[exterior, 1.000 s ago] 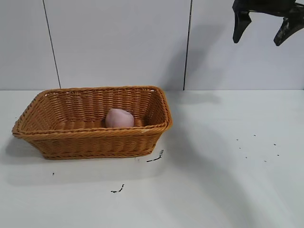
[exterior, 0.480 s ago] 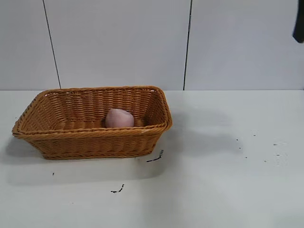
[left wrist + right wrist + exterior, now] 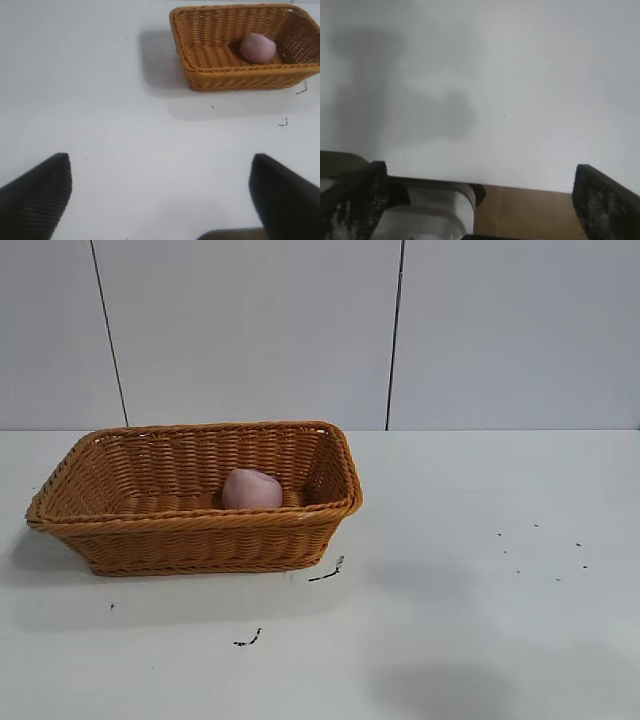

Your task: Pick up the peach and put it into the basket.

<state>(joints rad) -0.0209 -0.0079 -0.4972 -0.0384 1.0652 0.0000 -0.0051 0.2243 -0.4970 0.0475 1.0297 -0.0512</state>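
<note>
Peach resting in basket, right arm now gone from the exterior view.

A second ago the right arm's dark fingers were showing at the upper right of the exterior view, then only a sliver at the edge; now nothing of it is showing there, while the peach (image 3: pixel 251 489) and basket (image 3: pixel 195 530) are sitting unchanged. The peach, a pale pink matte lump, is lying inside the orange-brown wicker basket at left of centre, toward its right end, on the white worktop (image 3: pixel 470 580). The left tool (image 3: pixel 160 192) is hanging wide open and empty over bare worktop, well apart from the basket. The right tool (image 3: pixel 480 197) is also spreading wide, holding nothing.
</note>
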